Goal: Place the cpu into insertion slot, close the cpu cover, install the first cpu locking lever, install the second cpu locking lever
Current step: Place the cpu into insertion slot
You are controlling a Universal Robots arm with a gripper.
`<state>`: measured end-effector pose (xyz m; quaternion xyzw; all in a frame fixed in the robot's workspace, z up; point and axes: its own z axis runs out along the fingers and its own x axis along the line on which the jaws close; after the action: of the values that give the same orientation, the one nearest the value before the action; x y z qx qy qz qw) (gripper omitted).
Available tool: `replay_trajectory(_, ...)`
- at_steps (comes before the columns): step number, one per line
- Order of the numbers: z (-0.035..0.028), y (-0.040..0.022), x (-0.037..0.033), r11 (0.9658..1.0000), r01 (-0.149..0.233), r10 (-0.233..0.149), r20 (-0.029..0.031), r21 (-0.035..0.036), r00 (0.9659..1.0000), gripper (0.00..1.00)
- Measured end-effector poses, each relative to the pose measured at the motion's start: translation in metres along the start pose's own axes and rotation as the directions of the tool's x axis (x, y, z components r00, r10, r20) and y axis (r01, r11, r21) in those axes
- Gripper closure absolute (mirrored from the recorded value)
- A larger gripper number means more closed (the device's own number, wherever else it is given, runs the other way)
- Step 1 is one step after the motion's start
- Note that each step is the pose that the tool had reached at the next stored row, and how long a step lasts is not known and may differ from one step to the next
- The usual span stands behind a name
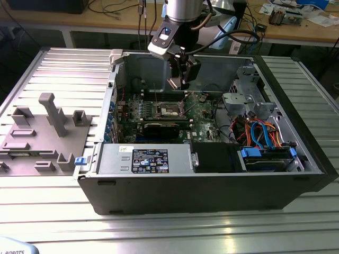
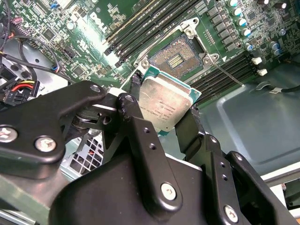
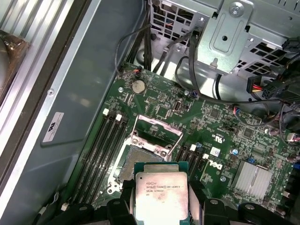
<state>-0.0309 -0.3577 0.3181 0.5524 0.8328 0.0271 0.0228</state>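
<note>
A big bench (image 1: 159, 233) made of ribbed silver metal carries an open black computer case (image 1: 201, 193). On the exterior view's left, a grey plastic holder (image 1: 42, 132) with blocks and posts lies on the bench beside the case.

Inside the case a green motherboard (image 1: 204, 114) lies flat. Nearer the front wall sits a grey metal power box (image 1: 111, 159) with a dark label (image 1: 150, 160) full of tiny print. On the exterior view's right, blue and orange cables (image 1: 259, 129) curl over a metal drive cage.

In the first wrist view a white sticker (image 3: 55, 126) with dark print sits on the grey case wall. Long black memory slots (image 3: 105, 145) run beside the square socket (image 3: 126, 166). A ribbed silver cooler (image 3: 255, 178) and a round coin battery (image 3: 138, 86) sit on the board too.

The cpu cover (image 3: 152, 145), a shiny metal frame with a hole in its middle, stands tipped up and open. The socket under it is bare, and its bed of tiny gold pins (image 2: 176, 58) shows in the second wrist view.

The black claw (image 1: 177, 80) hangs above the socket. Its fingers (image 2: 187, 129) pinch the cpu (image 2: 166, 105) by two edges. The cpu is a flat square with a pale silver face, a green rim and small dark print (image 3: 157, 185). It is up in the air, not in the slot.
</note>
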Motion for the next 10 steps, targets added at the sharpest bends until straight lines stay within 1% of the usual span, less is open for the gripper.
replay_trajectory(10,0.0006,0.0,0.0,1.0,-0.01,0.01,0.0011,0.0003,0.9999,0.46)
